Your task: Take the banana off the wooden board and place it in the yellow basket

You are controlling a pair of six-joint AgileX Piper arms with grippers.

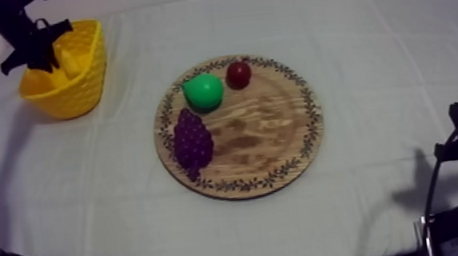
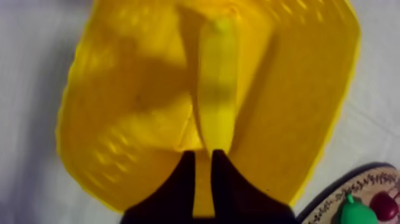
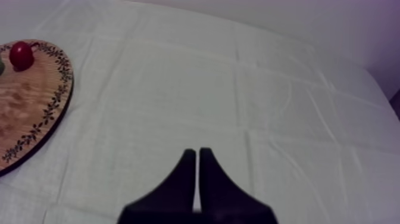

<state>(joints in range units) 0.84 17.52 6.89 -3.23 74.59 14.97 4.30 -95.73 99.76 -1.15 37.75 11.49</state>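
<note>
Left wrist view: left end effector [image 2: 203, 156] is above a long, plain yellow banana [image 2: 218, 89] inside the yellow basket [image 2: 113, 101].

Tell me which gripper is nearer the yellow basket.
Left. My left gripper is right at the yellow basket, nearly shut above the banana lying in it. My right gripper sits shut above the cloth, to the right of the wooden board.

green pear [image 1: 203, 91] just beside small red fruit [image 1: 238, 74], slight gap between. purple bunch of grapes [image 1: 192, 139] close by the pear, contact unclear. grey-white cloth [image 1: 353, 45] lightly creased.
</note>
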